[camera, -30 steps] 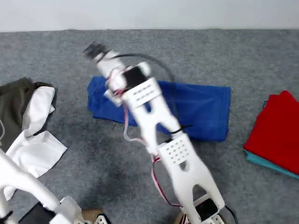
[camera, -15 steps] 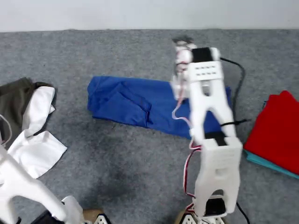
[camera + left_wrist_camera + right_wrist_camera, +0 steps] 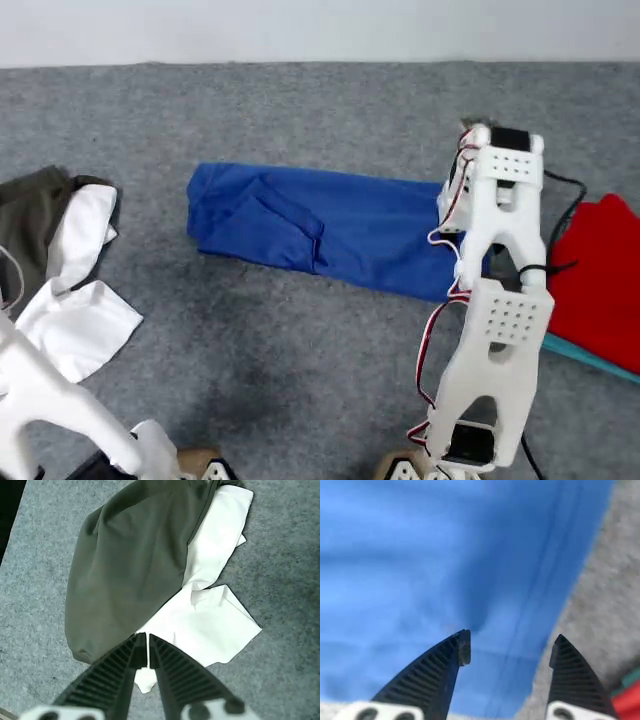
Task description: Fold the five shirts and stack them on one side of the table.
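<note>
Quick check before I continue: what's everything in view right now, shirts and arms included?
blue shirt: one, blue, folded into a long strip, table centre
red shirt: one, red, right edge, on the teal shirt
teal shirt: one, teal, under the red shirt
olive shirt: one, olive, crumpled, left edge
white shirt: one, white, touching the olive shirt
table: one, grey
right gripper: one, black, open over the blue shirt's end
left gripper: one, black, shut, above the olive and white shirts

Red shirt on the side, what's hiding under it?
A teal cloth: just its edge peeks out from under the red shirt. The rest is covered, so how it's folded can't be seen.
</note>
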`<act>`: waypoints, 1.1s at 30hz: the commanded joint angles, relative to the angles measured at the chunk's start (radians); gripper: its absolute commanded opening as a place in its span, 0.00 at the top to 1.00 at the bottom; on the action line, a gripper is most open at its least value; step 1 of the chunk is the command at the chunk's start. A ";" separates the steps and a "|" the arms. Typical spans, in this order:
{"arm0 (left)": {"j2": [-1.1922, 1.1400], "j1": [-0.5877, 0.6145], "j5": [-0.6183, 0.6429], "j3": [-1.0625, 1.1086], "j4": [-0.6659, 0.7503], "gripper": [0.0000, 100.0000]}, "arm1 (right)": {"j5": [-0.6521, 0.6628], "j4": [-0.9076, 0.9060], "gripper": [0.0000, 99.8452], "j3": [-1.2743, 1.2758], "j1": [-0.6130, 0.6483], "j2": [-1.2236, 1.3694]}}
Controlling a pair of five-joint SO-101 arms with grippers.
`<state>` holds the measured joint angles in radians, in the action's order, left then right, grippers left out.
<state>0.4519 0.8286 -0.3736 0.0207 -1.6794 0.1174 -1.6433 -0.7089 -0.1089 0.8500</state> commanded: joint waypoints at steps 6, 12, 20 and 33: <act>0.029 -0.009 -0.008 -0.004 -0.009 0.98 | -0.005 0.027 0.92 -0.005 0.001 0.062; 0.031 -0.009 -0.008 -0.004 -0.009 0.98 | 0.057 -0.012 0.99 -0.061 0.018 -0.005; 0.038 -0.009 -0.009 -0.004 -0.009 0.98 | 0.132 -0.101 0.99 -0.071 0.128 -0.211; 0.040 -0.008 -0.002 -0.005 -0.054 0.98 | 0.186 0.022 0.99 -0.071 0.539 -0.358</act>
<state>0.4519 0.8255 -0.3767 0.0207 -1.7039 0.2923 -1.6801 -0.7365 0.3544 0.5616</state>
